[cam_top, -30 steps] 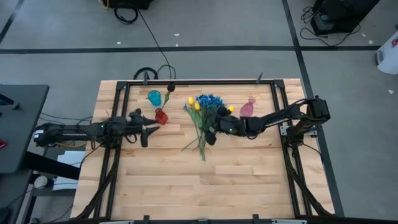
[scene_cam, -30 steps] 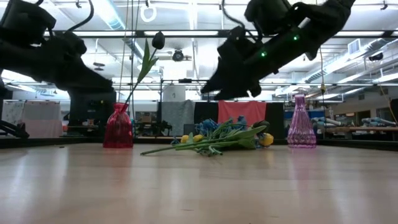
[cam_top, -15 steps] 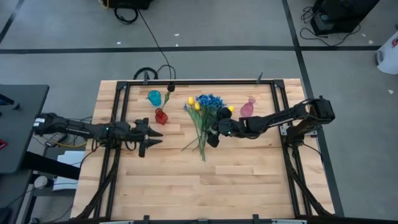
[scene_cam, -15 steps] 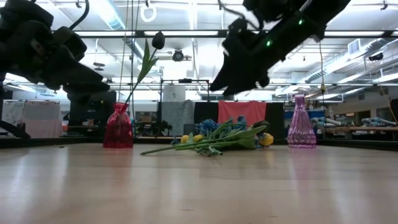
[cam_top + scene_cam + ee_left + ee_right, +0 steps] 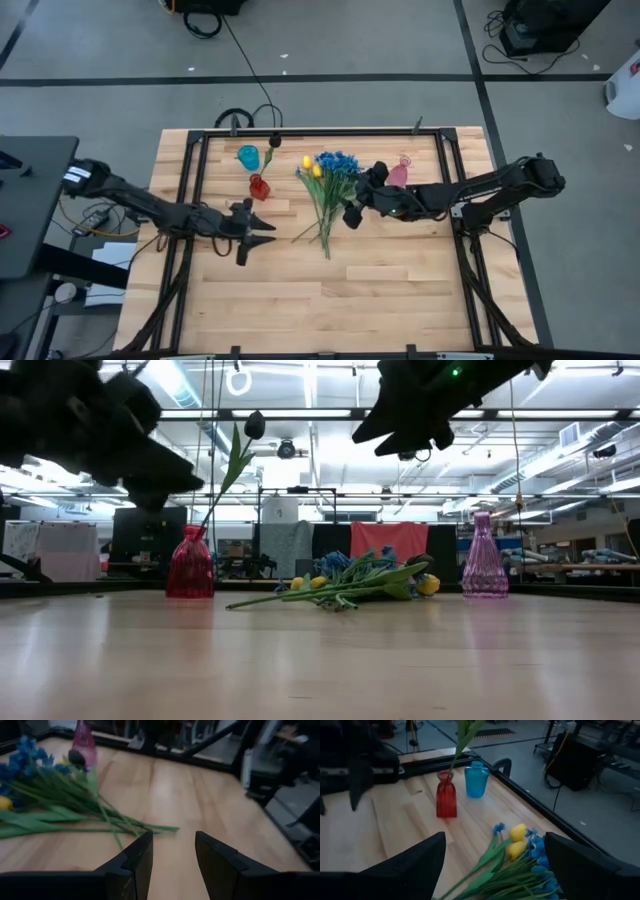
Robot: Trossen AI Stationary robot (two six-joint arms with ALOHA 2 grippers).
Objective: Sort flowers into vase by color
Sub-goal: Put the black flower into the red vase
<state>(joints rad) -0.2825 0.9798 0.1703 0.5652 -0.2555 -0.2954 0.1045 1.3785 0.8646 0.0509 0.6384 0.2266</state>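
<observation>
The flowers [image 5: 326, 195] lie in a loose pile on the table's far middle: blue blossoms [image 5: 337, 162], yellow tulips [image 5: 312, 168], long green stems pointing toward the near edge. In the right wrist view the yellow tulips [image 5: 517, 840] and blue blossoms [image 5: 540, 865] show below. One dark tulip [image 5: 254, 425] stands with its stem in the red vase [image 5: 259, 186]. My left gripper [image 5: 262, 240] hovers open, left of the stem ends [image 5: 150, 826]. My right gripper [image 5: 352, 205] hangs open, high over the pile's right side.
A blue vase [image 5: 248, 157] stands behind the red vase, and a pink vase [image 5: 398, 175] stands right of the pile. A black frame [image 5: 300, 131] runs round the table's edges. Bare wood [image 5: 330, 290] fills the near half.
My left gripper has moved from beside the red vase toward the near edge and to the right, closer to the stem ends. My right gripper has risen above the pile and drawn slightly toward the right. The flowers and vases have stayed put.
</observation>
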